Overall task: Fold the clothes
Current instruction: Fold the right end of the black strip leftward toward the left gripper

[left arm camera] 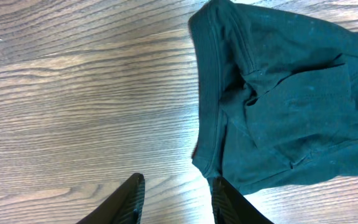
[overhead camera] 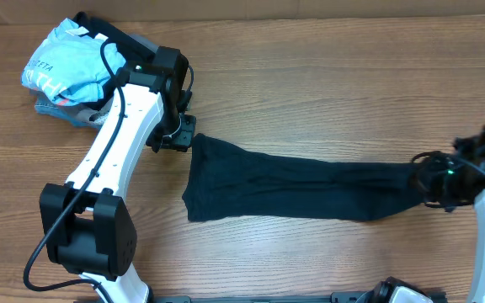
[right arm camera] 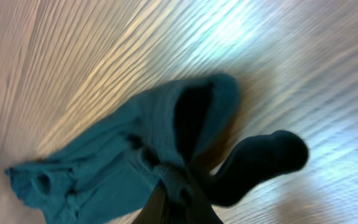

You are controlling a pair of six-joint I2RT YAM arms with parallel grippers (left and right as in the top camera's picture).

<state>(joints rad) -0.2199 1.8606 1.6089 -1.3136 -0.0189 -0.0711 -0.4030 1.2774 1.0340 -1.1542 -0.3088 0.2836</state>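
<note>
Right jaws tight on T-shirt [overhead camera: 293,189], left jaws apart

A dark T-shirt [overhead camera: 285,189] is being held stretched in a long, narrow band across the wooden table [overhead camera: 310,84]; its wider left end is being rested flat, ribbed edge showing; its right end is being pinched, bunched, in the right gripper [overhead camera: 432,181].

The T-shirt [overhead camera: 293,189] is soft, matt dark knit cloth with a ribbed, stitched edge. The counter [overhead camera: 327,93] is smooth wood-grain with a low sheen catching glare. The left arm [overhead camera: 116,139] has glossy white plastic shells and matt black joints. Far left, the light-blue shirt [overhead camera: 70,71] is smooth, faintly shiny cloth.
</note>
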